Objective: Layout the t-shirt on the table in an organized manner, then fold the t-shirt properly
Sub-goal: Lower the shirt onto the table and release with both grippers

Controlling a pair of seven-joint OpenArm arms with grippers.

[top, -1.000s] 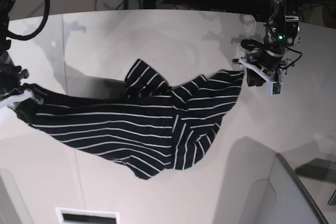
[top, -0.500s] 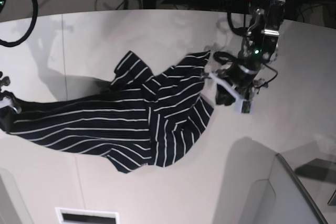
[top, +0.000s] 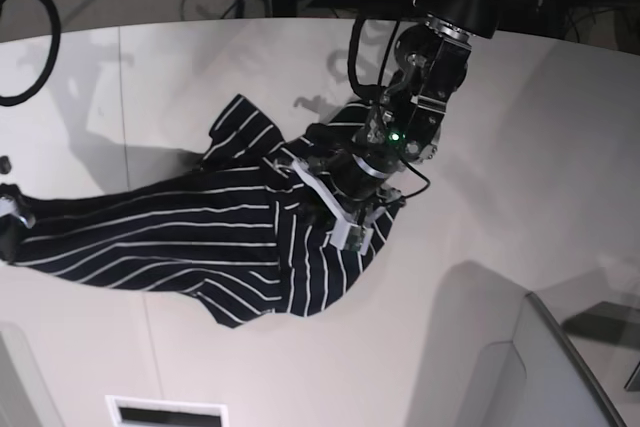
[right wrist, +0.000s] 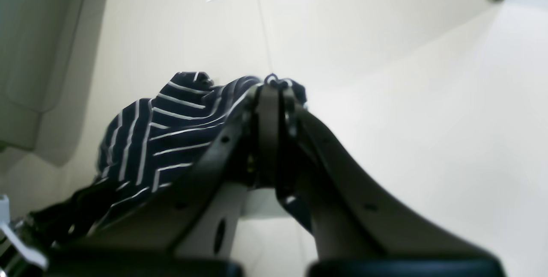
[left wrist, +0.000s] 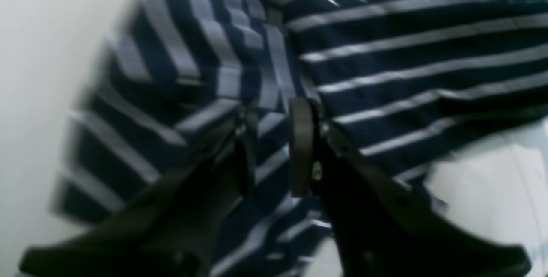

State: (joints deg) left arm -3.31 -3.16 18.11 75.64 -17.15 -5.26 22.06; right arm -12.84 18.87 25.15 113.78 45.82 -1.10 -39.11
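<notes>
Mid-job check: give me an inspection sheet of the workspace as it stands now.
Surface: white table, thin dark seam.
Job's things: striped t-shirt rumpled, not laid flat.
Clutter: nothing seen.
Grippers: left gripper over the cloth, jaws slightly apart, fabric between them, grip unclear; right gripper shut on the shirt's edge.
Cables: black loop at far left; tangle behind the table.
Surroundings: grey panel at near right.

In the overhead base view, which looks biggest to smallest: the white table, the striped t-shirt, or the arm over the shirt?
1. Table
2. T-shirt
3. Arm, though it sits nearer the camera, so it looks larger than it is.
</notes>
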